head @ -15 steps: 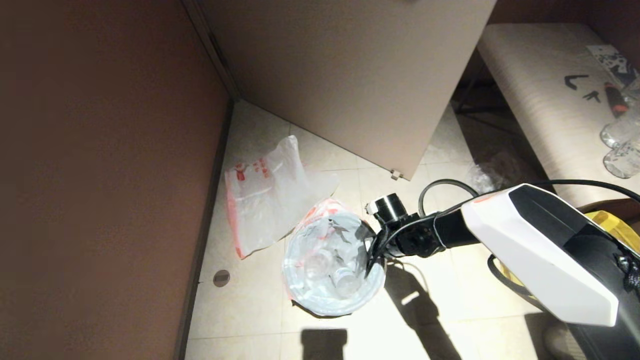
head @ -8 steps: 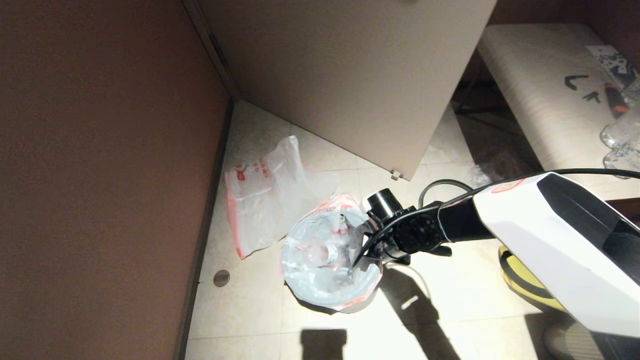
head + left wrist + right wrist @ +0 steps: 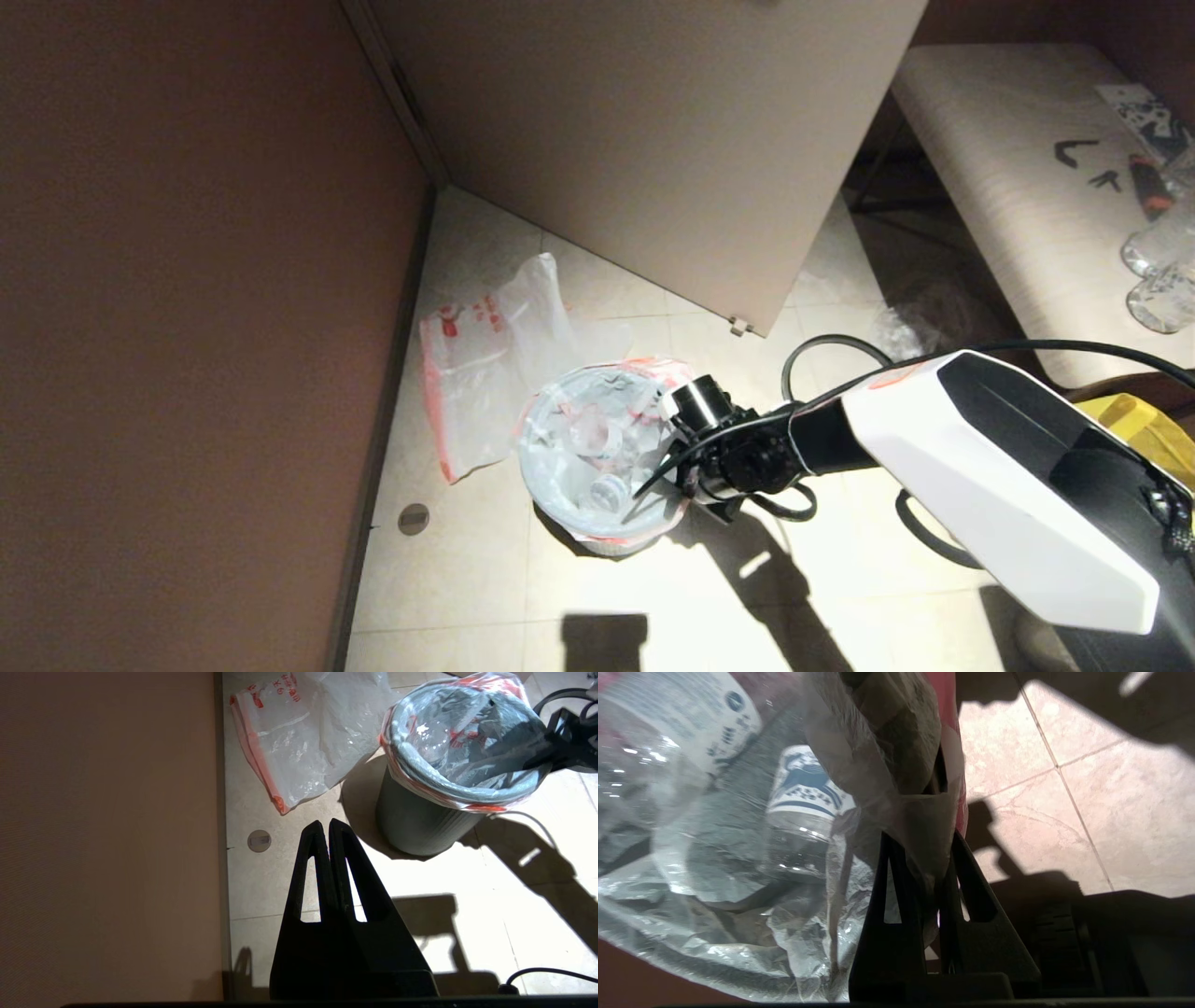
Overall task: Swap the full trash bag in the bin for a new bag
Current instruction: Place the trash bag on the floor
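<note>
The full trash bag [image 3: 588, 448] sits in the bin [image 3: 411, 830], its pink-red trimmed rim folded over the bin's edge and clear bottles [image 3: 808, 793] showing inside. My right gripper [image 3: 653, 485] is at the bin's right side, shut on a fold of the bag's rim film [image 3: 924, 830]. The new bag [image 3: 490, 373] lies flat on the tiles just beyond the bin, near the wall. My left gripper [image 3: 325, 823] hangs parked and shut over the floor, in front of the bin and holding nothing.
A brown wall runs along the left and a beige panel [image 3: 653, 140] stands behind. A bench [image 3: 1008, 187] with glasses is at the right, a yellow tote [image 3: 1139, 420] beside my arm, and crumpled clear film [image 3: 901, 327] lies behind it. A floor drain [image 3: 414, 519] sits by the wall.
My right wrist has rolled and shifted left while gripping the bag's rim. The bin with its bag has slid a little left and away across the tiles. The left gripper stayed still.
</note>
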